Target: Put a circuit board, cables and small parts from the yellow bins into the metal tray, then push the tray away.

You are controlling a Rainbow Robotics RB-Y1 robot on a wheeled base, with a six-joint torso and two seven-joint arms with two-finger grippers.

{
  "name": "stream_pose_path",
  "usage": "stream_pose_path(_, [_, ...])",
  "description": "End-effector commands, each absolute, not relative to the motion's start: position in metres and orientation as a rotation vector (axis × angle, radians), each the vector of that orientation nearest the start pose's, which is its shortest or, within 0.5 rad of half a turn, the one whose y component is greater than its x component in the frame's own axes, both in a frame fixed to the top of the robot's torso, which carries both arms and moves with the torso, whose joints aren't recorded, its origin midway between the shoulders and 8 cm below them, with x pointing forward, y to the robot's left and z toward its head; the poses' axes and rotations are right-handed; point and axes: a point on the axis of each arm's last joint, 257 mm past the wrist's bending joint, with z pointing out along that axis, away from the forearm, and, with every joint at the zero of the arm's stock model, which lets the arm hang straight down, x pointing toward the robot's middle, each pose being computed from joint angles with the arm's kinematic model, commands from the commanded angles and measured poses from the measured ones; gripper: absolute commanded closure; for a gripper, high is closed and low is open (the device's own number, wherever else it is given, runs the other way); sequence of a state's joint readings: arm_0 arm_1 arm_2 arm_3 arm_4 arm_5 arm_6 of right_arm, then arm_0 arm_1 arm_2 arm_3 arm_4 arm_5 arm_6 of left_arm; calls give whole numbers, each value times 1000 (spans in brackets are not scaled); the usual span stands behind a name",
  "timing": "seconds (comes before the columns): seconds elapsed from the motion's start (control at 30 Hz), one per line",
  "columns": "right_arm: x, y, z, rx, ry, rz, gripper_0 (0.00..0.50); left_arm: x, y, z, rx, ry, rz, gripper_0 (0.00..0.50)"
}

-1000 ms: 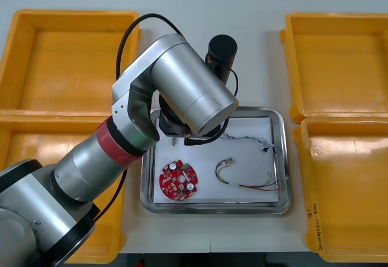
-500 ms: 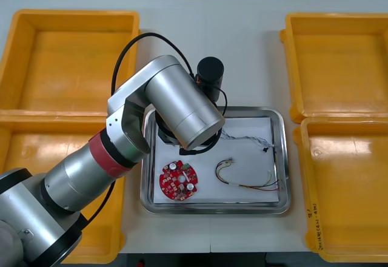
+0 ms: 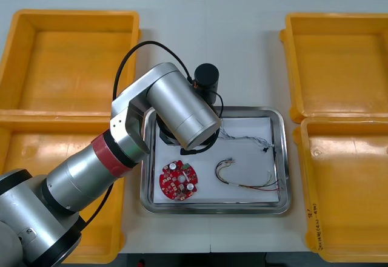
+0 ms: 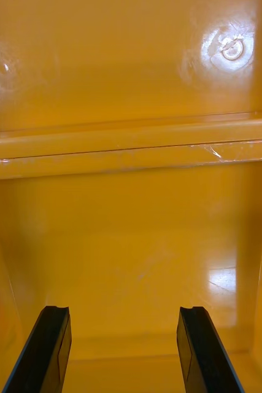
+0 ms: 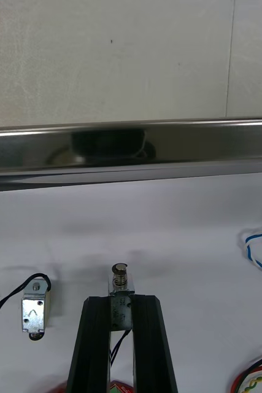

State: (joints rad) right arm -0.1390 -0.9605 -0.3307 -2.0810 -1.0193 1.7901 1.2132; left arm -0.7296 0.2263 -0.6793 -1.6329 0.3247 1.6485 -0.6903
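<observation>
My left arm (image 3: 182, 106) reaches over the back-left part of the metal tray (image 3: 282, 158), which is white inside. In the left wrist view my left gripper (image 5: 121, 302) is shut on a small metal part (image 5: 119, 284), low over the white lining near the tray's shiny rim (image 5: 131, 150). Beside the fingers lies a second small metal part (image 5: 34, 313) with a black wire. In the tray lie a round red circuit board (image 3: 179, 180), a red and yellow cable (image 3: 245, 182) and a blue and white cable (image 3: 248, 139). My right gripper (image 4: 123, 319) stands open over a bare yellow bin floor (image 4: 131, 245).
Two yellow bins stand at the left (image 3: 73, 60) (image 3: 30, 152) and two at the right (image 3: 336, 67) (image 3: 345, 188), all bare inside. Light table (image 3: 242, 48) stretches beyond the tray's far rim.
My left arm has come down over the tray's back-left part. The board and the cables have not moved.
</observation>
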Motion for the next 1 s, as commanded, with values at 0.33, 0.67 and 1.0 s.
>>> stream_pose_path(0.33, [379,-418,-128,114,2647,-37,0,459,26,-272,-8,2669,-62,0])
stream_pose_path(0.67, [379,-418,-128,114,2647,-37,0,462,27,-268,-30,2662,-72,0])
stream_pose_path(1.0, [379,-418,-128,114,2647,-37,0,459,32,-234,-72,2655,-138,0])
